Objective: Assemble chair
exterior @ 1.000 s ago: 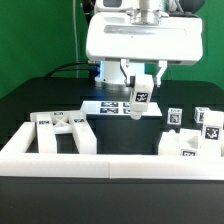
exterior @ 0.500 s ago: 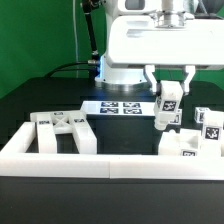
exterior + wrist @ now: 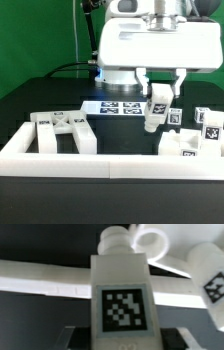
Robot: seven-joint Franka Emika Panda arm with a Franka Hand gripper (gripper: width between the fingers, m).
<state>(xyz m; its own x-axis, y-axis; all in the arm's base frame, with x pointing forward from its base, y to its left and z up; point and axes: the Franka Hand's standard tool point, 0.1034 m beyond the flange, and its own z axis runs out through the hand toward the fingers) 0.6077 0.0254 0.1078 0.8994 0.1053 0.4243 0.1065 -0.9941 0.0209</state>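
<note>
My gripper is shut on a white square post of the chair and holds it above the table, hanging down a little tilted, tag facing the camera. In the wrist view the post runs straight out from between the dark fingers, and its tag fills the middle. A white frame piece lies at the exterior view's left. More tagged white chair parts lie at the exterior view's right, below and beside the hanging post. A tagged part also shows beside the post in the wrist view.
A long white rail borders the front of the workspace. The marker board lies flat on the black table behind the post. Two small tagged blocks stand at the far right. A green backdrop closes the back.
The gripper carried the post toward the exterior view's right, then came back a little to the left. The post now hangs slightly lower and more tilted.
</note>
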